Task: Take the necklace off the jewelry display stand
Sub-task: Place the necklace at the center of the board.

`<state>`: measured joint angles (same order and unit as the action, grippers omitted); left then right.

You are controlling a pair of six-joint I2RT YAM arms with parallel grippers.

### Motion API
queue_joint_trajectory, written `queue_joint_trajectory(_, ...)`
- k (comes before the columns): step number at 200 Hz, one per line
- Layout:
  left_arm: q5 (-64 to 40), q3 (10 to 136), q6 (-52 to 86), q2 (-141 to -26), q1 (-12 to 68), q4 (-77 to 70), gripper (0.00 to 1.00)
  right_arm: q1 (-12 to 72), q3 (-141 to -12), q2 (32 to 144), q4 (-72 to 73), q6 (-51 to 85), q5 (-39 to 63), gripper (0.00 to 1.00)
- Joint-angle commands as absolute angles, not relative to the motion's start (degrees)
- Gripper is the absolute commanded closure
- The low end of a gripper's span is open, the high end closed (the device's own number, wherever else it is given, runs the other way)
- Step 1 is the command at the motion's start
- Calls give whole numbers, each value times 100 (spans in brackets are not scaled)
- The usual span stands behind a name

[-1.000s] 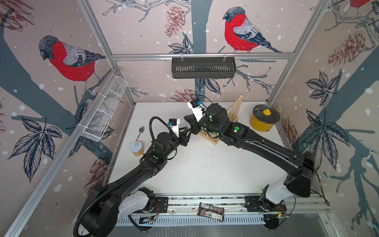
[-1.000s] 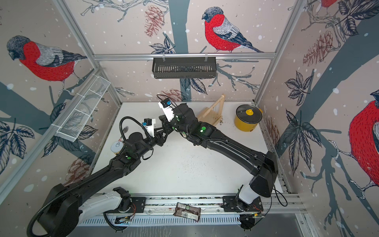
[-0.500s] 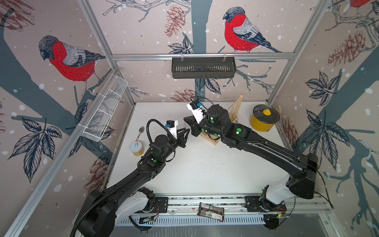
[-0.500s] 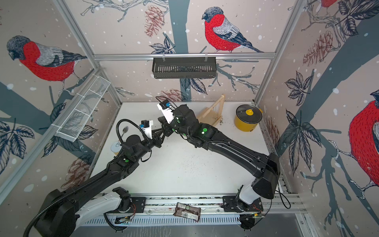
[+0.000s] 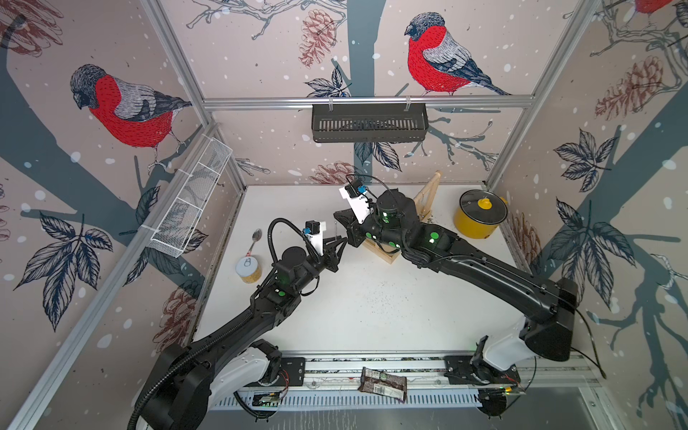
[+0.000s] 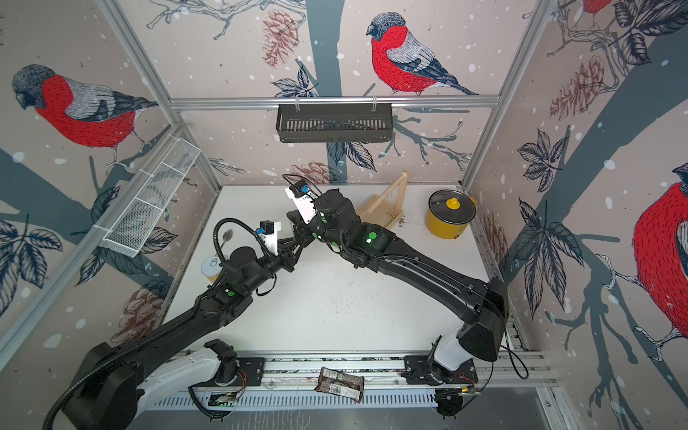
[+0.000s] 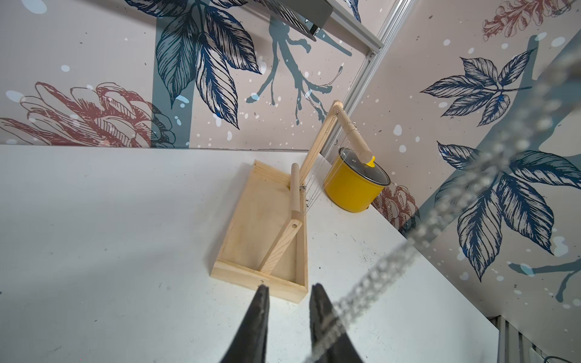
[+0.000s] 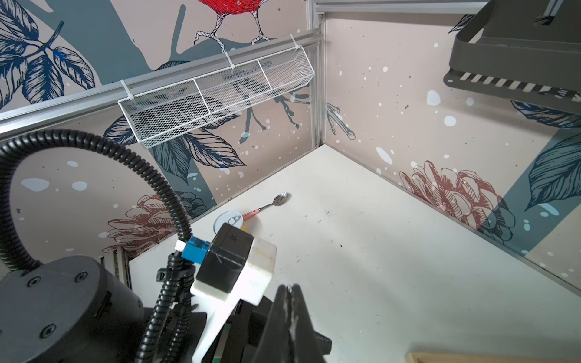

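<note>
**Step in hand.** The lift-off appeared complete, with a hand-over or lay-down pending. In the left wrist view the necklace (image 7: 390, 265), a chain of small silvery links blurred by its closeness to the lens, ran taut through the air. It was clear of the jewelry display stand (image 7: 257, 226) and rose out of frame.

**Grippers.** The right gripper (image 8: 290, 290) was closed, finger against finger. Its contact with the chain was not visible, but the taut line suggested it held the upper end. The left gripper (image 7: 290, 292) had its jaws narrowly apart, with bare desk (image 7: 110, 235) showing between them. The chain crossed one finger (image 7: 316, 301) and was not seen inside the gap.

**Location.** The stand stood towards the desk's back right corner, just beside a yellow pot (image 7: 352, 188). The necklace hung between the stand and the left edge.

**Materials.**
- The stand was pale unfinished wood: a shallow rectangular tray with a low rim, and two slim posts, each with a round dowel crossbar (image 7: 352, 132).
- Fine strands hung over one crossbar.
- The pot was glossy, with a glass lid.
- The desk was matte white and scuffed.

**Next move, as judged.** Either the left jaws needed to shift sideways so the chain fell between the pads before closing, or the right arm needed to lower the chain onto open desk. A limp, slippery chain would probably swing and could snag a crossbar end.
</note>
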<state>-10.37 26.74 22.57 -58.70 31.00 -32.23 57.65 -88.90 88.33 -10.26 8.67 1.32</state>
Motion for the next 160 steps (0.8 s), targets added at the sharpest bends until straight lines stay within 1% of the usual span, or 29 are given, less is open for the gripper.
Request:
queue_joint_trajectory(1, -1065, 2586, 2343, -5811, 3118, -3616, 76, 5773, -8939, 8751, -894, 797, 39, 97)
queue_joint_trajectory(20, -1068, 2520, 2371, -5783, 3119, -3630, 78, 5771, -8947, 8754, -894, 787, 18, 96)
queue_joint_trajectory(160, -1063, 2417, 2425, -5774, 3131, -3657, 78, 5816, -8999, 8737, -923, 802, 57, 96)
